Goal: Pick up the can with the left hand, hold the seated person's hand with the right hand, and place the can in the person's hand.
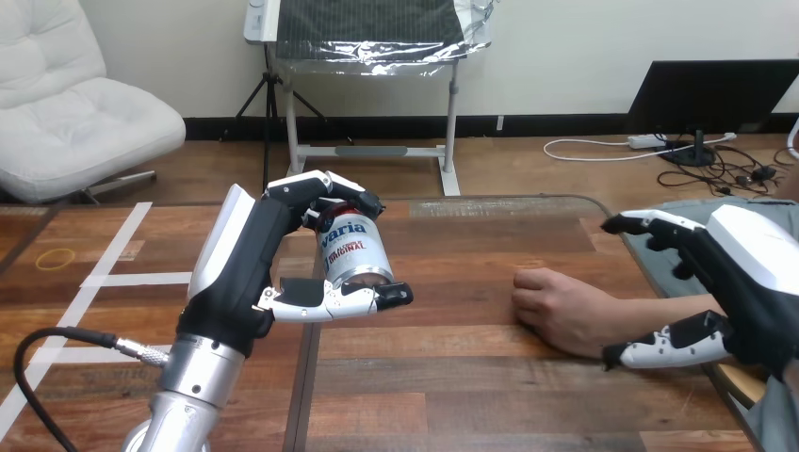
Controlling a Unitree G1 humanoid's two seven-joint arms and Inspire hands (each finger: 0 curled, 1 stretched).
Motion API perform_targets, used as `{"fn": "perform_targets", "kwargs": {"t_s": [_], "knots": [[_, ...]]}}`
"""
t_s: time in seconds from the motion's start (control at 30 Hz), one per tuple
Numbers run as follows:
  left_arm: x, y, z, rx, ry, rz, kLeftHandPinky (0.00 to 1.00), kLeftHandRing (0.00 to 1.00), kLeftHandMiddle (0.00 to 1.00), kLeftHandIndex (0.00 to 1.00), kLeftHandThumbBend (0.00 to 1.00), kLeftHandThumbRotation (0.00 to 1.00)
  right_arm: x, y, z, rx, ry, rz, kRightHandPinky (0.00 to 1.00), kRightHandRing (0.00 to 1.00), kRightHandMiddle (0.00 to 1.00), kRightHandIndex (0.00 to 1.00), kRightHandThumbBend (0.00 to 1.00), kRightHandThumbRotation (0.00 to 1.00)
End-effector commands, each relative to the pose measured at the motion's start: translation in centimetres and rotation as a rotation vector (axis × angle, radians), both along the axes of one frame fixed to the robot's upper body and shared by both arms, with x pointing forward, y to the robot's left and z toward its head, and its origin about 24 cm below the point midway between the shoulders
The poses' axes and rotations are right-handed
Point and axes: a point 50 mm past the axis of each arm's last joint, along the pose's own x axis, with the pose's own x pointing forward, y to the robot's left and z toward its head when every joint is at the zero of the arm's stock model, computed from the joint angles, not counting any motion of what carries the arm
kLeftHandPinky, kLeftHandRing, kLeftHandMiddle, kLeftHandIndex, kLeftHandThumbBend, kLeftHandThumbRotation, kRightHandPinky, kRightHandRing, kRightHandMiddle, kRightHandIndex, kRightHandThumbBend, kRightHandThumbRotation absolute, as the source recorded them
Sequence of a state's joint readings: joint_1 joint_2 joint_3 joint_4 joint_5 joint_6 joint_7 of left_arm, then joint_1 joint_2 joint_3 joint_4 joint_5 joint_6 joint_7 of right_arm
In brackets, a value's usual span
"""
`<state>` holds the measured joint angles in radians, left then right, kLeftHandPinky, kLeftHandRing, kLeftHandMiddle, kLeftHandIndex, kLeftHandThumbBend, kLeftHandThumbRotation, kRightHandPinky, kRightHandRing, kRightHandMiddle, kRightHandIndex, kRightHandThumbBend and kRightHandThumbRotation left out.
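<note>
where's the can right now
Head view, left of centre: the can sits in the left hand, apart from the person's hand on the table.

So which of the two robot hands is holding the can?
The left robot hand: its fingers and thumb are curled round the can. The right robot hand is open and empty, beside the person's wrist.

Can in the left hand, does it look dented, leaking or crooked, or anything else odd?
No dent or spill shows. The can sits slightly tilted in the left hand. The person's hand lies closed on the table.
</note>
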<state>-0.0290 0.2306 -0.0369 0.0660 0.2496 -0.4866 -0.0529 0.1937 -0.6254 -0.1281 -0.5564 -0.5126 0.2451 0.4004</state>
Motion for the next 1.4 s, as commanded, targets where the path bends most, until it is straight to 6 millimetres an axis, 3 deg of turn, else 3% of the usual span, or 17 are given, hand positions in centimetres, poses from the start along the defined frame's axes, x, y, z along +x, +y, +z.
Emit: {"fn": "perform_targets", "kwargs": {"t_s": [0.0, 1.37], "knots": [[0.6, -0.2, 2.6, -0.016, -0.119, -0.022, 0.4, 0.41, 0.48, 0.53, 0.74, 0.0, 1.2, 0.1, 1.4, -0.064, -0.057, 0.029, 0.71, 0.84, 0.87, 0.84, 0.88, 0.0], [-0.3, 1.6, 2.0, 0.015, -0.089, -0.007, 0.41, 0.44, 0.5, 0.54, 0.72, 0.0, 3.9, -0.7, -0.1, -0.394, 0.073, -0.006, 0.81, 0.87, 0.88, 0.86, 0.82, 0.0]]}}
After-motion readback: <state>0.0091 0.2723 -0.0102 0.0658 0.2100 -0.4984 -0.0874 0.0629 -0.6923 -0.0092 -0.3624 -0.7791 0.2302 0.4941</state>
